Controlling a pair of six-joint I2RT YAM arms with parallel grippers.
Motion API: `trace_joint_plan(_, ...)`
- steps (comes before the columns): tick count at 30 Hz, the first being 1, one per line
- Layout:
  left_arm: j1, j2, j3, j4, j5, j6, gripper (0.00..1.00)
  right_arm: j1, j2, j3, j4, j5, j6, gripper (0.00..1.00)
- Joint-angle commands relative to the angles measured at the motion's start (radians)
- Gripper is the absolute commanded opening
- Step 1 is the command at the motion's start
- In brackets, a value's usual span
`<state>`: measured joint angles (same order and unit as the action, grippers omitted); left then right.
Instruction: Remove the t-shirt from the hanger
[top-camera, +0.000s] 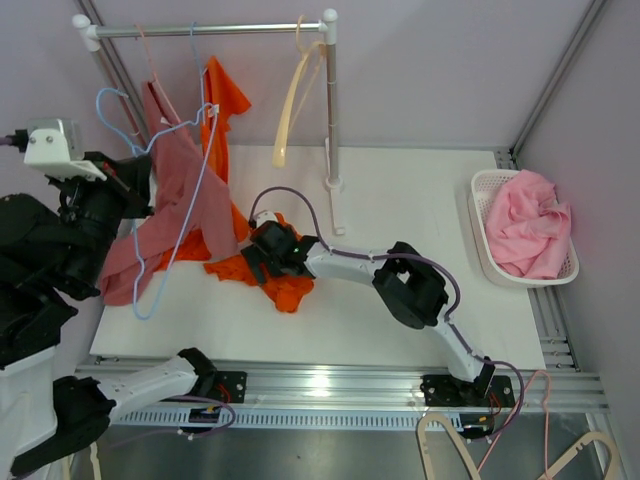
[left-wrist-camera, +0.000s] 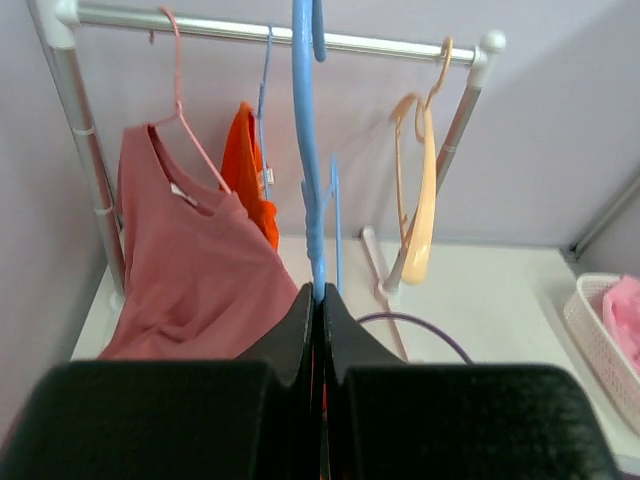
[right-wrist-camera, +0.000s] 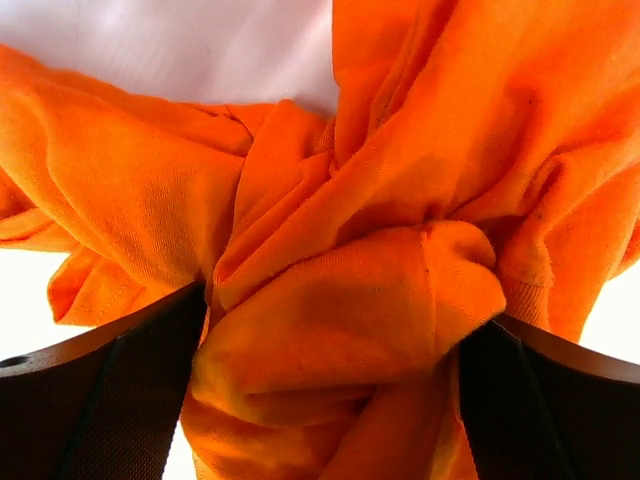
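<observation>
The orange t-shirt hangs by its top at the rack rod, by a thin blue hanger. Another orange cloth lies bunched on the table. My right gripper is open around that bunch; in the right wrist view orange cloth fills the space between my fingers. My left gripper is shut on a second, light blue hanger that is off the rod, in front of a dusty pink shirt. In the left wrist view the jaws pinch this hanger's bar.
A dusty pink shirt hangs on a pink hanger at the rack's left. A beige hanger hangs near the right rack post. A white basket with pink cloth stands at the table's right. Spare hangers lie below the front rail.
</observation>
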<state>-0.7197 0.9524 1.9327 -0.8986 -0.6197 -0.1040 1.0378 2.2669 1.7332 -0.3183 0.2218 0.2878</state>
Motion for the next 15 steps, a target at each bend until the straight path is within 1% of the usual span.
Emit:
trace_joint_plan(1, 0.123, 0.171, 0.162, -0.015, 0.208, -0.023, 0.01, 0.021, 0.049, -0.031, -0.155, -0.111, 0.042, 0.99)
trace_joint_plan(2, 0.155, 0.215, 0.204, -0.038, 0.307, -0.040, 0.01, 0.034, 0.042, -0.055, -0.183, -0.108, 0.040, 0.91)
trace_joint_plan(3, 0.205, 0.254, 0.244, -0.057, 0.343, -0.051, 0.01, 0.042, 0.004, -0.078, -0.194, -0.104, 0.045, 0.57)
trace_joint_plan(4, 0.221, 0.320, 0.329, -0.071, 0.369, -0.063, 0.01, 0.050, -0.030, -0.107, -0.205, -0.093, 0.054, 0.32)
trace_joint_plan(5, 0.230, 0.344, 0.348, -0.068, 0.391, -0.066, 0.00, 0.056, -0.074, -0.183, -0.217, -0.057, 0.076, 0.00)
trace_joint_plan(6, 0.242, 0.362, 0.363, -0.059, 0.420, -0.071, 0.01, 0.070, -0.189, -0.231, -0.214, -0.047, 0.106, 0.00)
trace_joint_plan(7, 0.244, 0.385, 0.359, -0.031, 0.419, -0.074, 0.01, 0.074, -0.261, -0.283, -0.208, -0.042, 0.116, 0.00)
trace_joint_plan(8, 0.247, 0.396, 0.348, -0.017, 0.414, -0.071, 0.01, 0.077, -0.412, -0.367, -0.205, -0.024, 0.138, 0.00)
trace_joint_plan(9, 0.250, 0.411, 0.354, -0.010, 0.407, -0.071, 0.01, 0.073, -0.414, -0.395, -0.215, -0.013, 0.142, 0.00)
trace_joint_plan(10, 0.253, 0.427, 0.356, 0.003, 0.397, -0.062, 0.01, 0.065, -0.558, -0.411, -0.234, -0.003, 0.134, 0.00)
trace_joint_plan(11, 0.261, 0.459, 0.357, 0.007, 0.384, -0.056, 0.01, 0.054, -0.623, -0.405, -0.313, 0.016, 0.126, 0.00)
trace_joint_plan(12, 0.267, 0.474, 0.356, 0.015, 0.371, -0.050, 0.01, 0.021, -0.680, -0.344, -0.374, 0.071, 0.119, 0.00)
trace_joint_plan(13, 0.276, 0.491, 0.357, 0.024, 0.362, -0.051, 0.01, -0.004, -0.773, -0.296, -0.430, 0.098, 0.102, 0.00)
trace_joint_plan(14, 0.298, 0.529, 0.370, 0.024, 0.362, -0.057, 0.01, -0.030, -0.811, -0.237, -0.543, 0.123, 0.091, 0.00)
trace_joint_plan(15, 0.307, 0.545, 0.379, 0.029, 0.359, -0.072, 0.01, -0.060, -0.845, -0.107, -0.592, 0.178, 0.082, 0.00)
